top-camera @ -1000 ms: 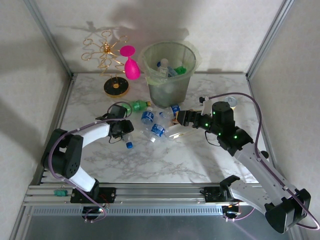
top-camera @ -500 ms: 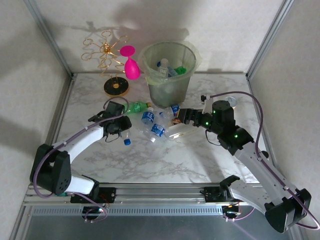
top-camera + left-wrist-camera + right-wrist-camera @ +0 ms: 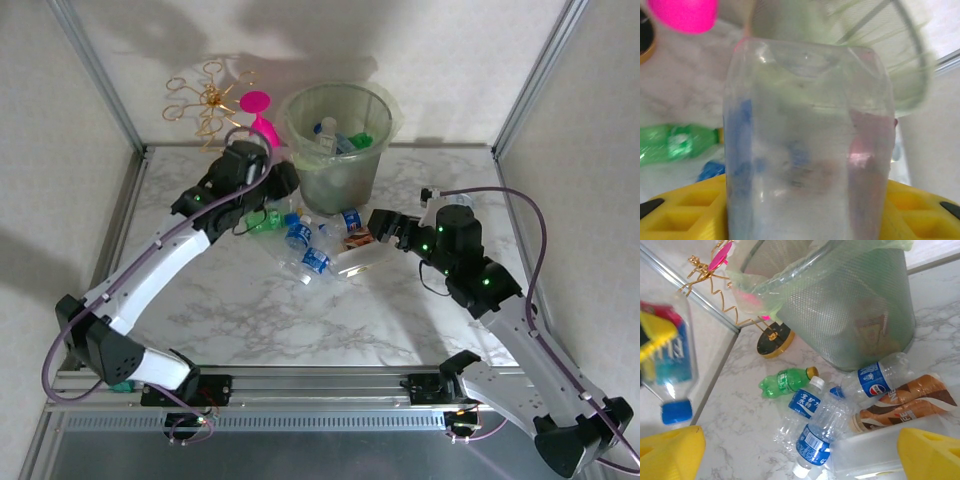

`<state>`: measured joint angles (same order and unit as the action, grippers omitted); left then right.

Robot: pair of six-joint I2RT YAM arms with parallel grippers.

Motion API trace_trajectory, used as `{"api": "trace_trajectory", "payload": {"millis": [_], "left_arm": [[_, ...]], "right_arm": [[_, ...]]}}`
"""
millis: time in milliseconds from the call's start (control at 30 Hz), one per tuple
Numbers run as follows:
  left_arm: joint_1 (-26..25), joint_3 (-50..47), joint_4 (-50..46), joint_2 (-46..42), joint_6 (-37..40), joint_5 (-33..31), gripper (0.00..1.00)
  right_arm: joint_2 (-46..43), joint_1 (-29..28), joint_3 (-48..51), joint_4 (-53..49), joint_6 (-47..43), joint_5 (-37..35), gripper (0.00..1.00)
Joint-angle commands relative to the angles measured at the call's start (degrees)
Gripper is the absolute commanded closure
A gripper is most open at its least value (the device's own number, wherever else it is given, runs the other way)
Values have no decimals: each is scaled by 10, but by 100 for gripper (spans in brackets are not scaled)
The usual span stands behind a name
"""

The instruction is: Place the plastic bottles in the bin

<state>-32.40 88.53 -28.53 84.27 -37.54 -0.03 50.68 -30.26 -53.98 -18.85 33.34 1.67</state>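
Note:
My left gripper (image 3: pixel 272 183) is shut on a clear bottle (image 3: pixel 807 150) with a blue label and blue cap (image 3: pixel 676 411). It holds the bottle in the air beside the bin's left wall. The bin (image 3: pixel 335 140) is a translucent green-grey bucket with several bottles inside. In front of it lie a green bottle (image 3: pixel 787 381), a white-capped blue-label bottle (image 3: pixel 805 402), a clear blue-label bottle (image 3: pixel 815 442), a Pepsi bottle (image 3: pixel 875 381) and a brown-label bottle (image 3: pixel 900 405). My right gripper (image 3: pixel 383 228) is open, just right of this pile, over a frosted clear container (image 3: pixel 875 452).
The pink goblet (image 3: pixel 258 108) and a gold wire rack (image 3: pixel 205 100) stand left of the bin, close behind my left arm. The rack's black-and-gold base (image 3: pixel 774 340) sits near the green bottle. Metal frame posts line both sides of the marble table (image 3: pixel 300 320).
My left arm has lifted the blue-capped bottle off the table and swung it up and right to the bin's side. My right gripper has drawn back slightly to the right.

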Motion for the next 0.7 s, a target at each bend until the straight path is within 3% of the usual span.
{"api": "trace_trajectory", "payload": {"millis": [0,267,433,500,667], "left_arm": [[-17,86,-2,52,9,-8,50],[-31,320,8,218,34,2,51],[-30,475,2,332,37,0,51],[-25,500,22,360,32,2,51],[-8,504,104,403,12,-6,51]], "right_arm": [[-2,-4,-21,-29,13,-21,1],[-47,-3,-2,-55,-28,-29,1],[-94,-4,-10,-60,-49,5,1],[-107,-4,-15,-55,-84,55,1],[-119,-3,-26,-70,-92,64,2]]}}
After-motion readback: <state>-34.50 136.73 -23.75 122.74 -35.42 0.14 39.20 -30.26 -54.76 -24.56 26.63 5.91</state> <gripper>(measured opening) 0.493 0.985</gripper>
